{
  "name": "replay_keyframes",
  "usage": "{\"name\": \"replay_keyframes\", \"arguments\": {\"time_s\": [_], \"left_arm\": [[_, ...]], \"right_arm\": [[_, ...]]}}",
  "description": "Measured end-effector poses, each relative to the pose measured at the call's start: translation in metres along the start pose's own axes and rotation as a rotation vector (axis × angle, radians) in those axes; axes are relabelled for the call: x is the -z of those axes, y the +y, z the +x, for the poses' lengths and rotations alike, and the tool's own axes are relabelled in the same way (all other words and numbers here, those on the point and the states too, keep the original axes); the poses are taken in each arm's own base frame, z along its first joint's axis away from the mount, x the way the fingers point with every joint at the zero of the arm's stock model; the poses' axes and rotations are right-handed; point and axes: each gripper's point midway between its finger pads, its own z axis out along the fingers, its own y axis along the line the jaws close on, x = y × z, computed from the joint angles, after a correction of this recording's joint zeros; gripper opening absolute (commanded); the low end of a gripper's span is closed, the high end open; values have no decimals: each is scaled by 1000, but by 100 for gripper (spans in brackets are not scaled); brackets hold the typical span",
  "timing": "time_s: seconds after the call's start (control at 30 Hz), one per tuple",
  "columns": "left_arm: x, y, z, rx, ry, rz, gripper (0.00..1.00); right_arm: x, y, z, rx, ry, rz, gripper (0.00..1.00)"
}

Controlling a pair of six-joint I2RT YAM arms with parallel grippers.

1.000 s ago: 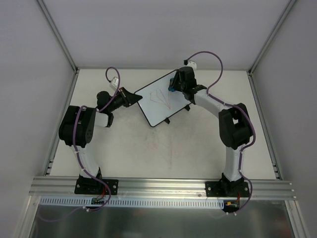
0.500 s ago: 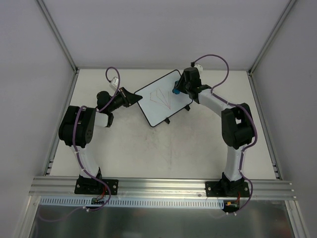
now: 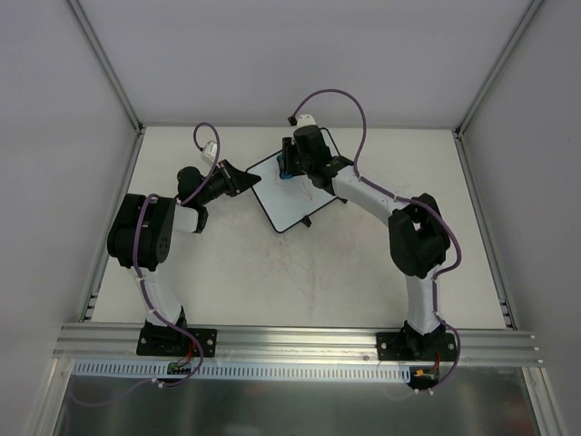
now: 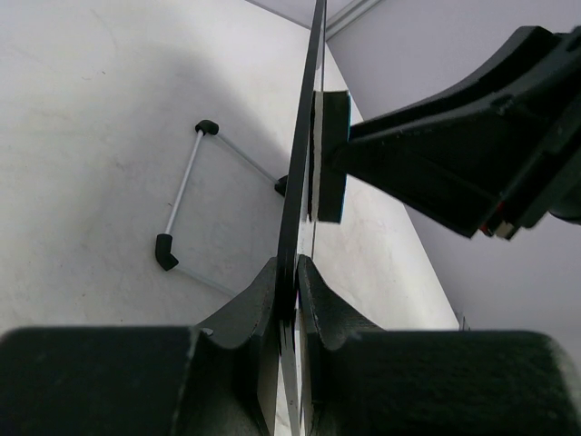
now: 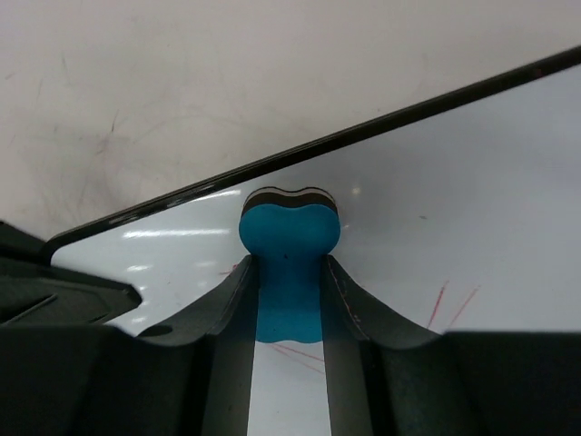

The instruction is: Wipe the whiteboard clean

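Observation:
The whiteboard (image 3: 285, 202) stands tilted at the back middle of the table. In the right wrist view (image 5: 454, 173) it carries faint red lines (image 5: 449, 304). My left gripper (image 3: 243, 182) is shut on the board's left edge; the left wrist view shows the board edge-on (image 4: 305, 136) between the fingers (image 4: 295, 282). My right gripper (image 3: 289, 169) is shut on the blue bone-shaped eraser (image 5: 289, 241), whose pad presses on the board near its upper left edge. The eraser also shows against the board in the left wrist view (image 4: 331, 154).
The board's wire stand with black feet (image 4: 182, 195) rests on the table behind it. One black foot (image 3: 307, 221) shows at the board's near edge. Grey walls and metal rails (image 3: 109, 73) close in the table. The table surface (image 3: 300, 272) bears faint red marks.
My right gripper has swept left across the board with the eraser, from the right upper edge to the upper left part. The left gripper and the board have stayed in place.

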Motion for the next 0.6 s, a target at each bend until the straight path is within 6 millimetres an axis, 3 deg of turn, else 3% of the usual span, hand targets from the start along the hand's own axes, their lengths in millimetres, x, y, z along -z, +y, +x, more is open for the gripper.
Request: {"name": "replay_keyframes", "arguments": {"time_s": [0.17, 0.6], "left_arm": [[0, 0, 0, 0, 0, -1, 0], [0, 2, 1, 6, 4, -12, 0]], "right_arm": [[3, 25, 9, 109, 16, -61, 0], [5, 48, 19, 227, 20, -101, 0]]}}
